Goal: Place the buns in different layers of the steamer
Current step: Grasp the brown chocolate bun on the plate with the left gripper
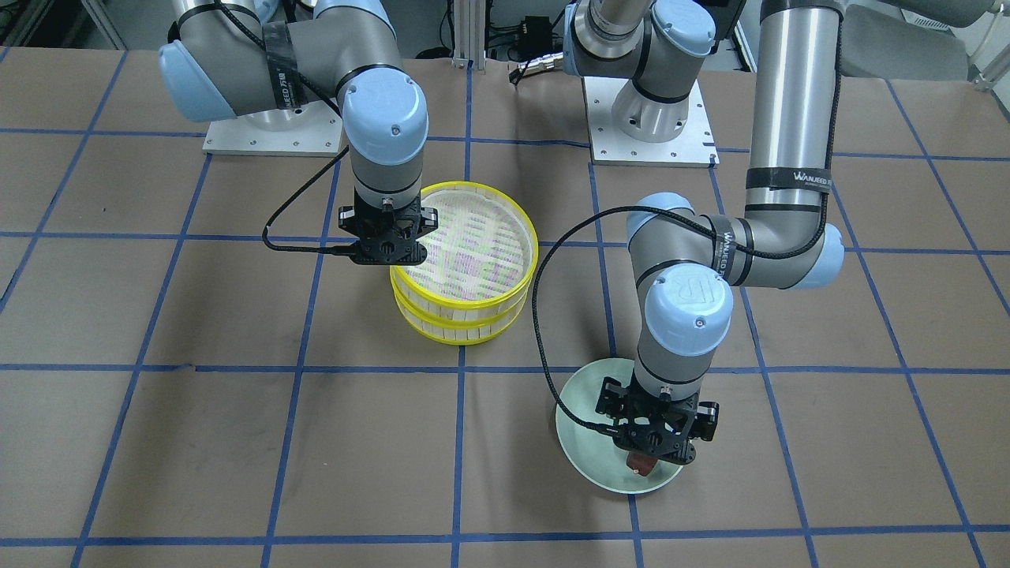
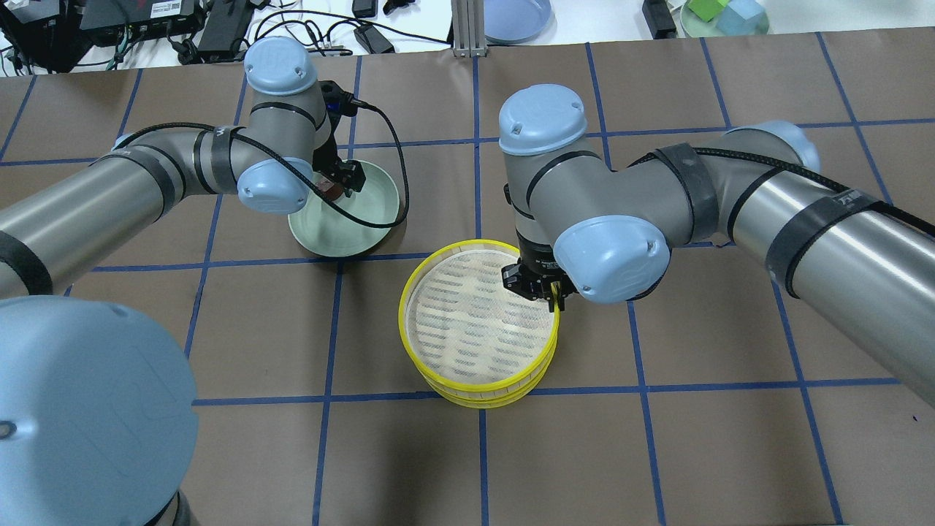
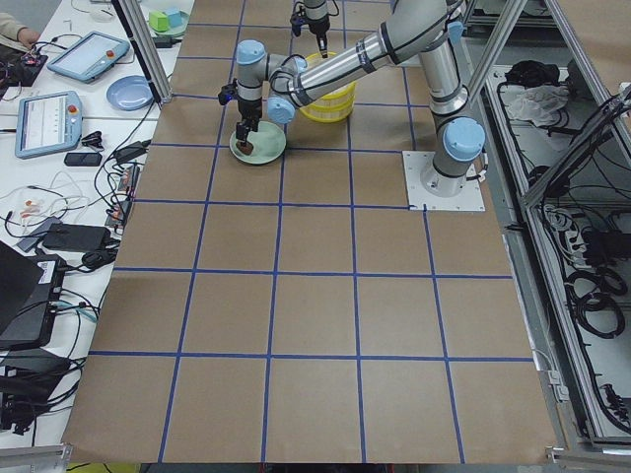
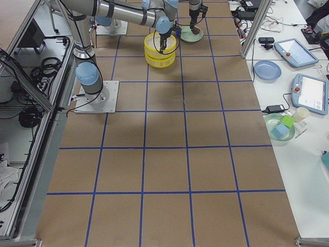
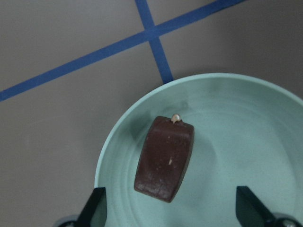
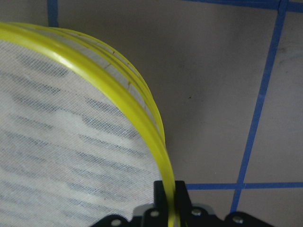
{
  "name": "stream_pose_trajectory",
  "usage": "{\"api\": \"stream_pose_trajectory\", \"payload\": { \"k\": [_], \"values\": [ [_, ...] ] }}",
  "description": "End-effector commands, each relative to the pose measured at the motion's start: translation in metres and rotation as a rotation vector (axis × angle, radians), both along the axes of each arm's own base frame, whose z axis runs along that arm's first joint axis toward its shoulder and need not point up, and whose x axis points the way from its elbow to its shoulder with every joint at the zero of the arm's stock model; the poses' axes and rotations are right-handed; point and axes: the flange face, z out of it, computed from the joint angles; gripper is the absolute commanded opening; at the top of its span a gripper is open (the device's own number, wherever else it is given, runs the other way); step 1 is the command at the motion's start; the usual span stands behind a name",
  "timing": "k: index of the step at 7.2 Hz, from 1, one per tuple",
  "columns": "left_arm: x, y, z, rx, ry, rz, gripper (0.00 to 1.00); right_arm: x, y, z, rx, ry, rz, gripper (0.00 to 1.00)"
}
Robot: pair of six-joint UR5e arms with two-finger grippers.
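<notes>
The dark reddish-brown bun lies on the pale green plate, also seen from the front. My left gripper hangs open just above the plate, with one finger on each side of the bun and apart from it. Two steamer layers are stacked: the top layer shows an empty floor and sits slightly askew on the bottom layer. My right gripper is shut on the top layer's yellow rim. The cream-white bun is hidden.
The plate lies about one grid square from the steamer stack. A blue plate, a bowl of blocks and cables lie beyond the table's far edge. The arm bases stand on the robot's side.
</notes>
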Motion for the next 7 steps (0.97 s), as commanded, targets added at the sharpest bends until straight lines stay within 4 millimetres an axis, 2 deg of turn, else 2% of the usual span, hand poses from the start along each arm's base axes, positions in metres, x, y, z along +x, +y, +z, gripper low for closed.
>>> {"api": "stream_pose_trajectory", "payload": {
  "k": [1, 2, 3, 4, 7],
  "values": [
    [0.001, -0.004, -0.021, 0.011, -0.004, -0.038, 0.95, 0.000, 0.000, -0.002, -0.012, -0.008, -0.003, 0.00],
    [0.007, -0.006, -0.023, 0.014, 0.007, -0.029, 0.90, -0.001, 0.001, -0.004, -0.010, 0.000, -0.003, 0.00],
    [0.012, -0.009, -0.022, 0.011, 0.049, -0.021, 0.38, -0.004, -0.001, -0.004, -0.011, 0.001, -0.004, 0.00],
    [0.013, -0.009, -0.023, 0.013, 0.060, -0.020, 0.00, -0.007, -0.002, -0.004, -0.010, 0.002, -0.010, 0.00],
    [0.019, -0.013, -0.011, -0.005, 0.058, -0.005, 0.00, -0.010, -0.004, -0.006, 0.001, -0.009, -0.004, 0.00]
  ]
}}
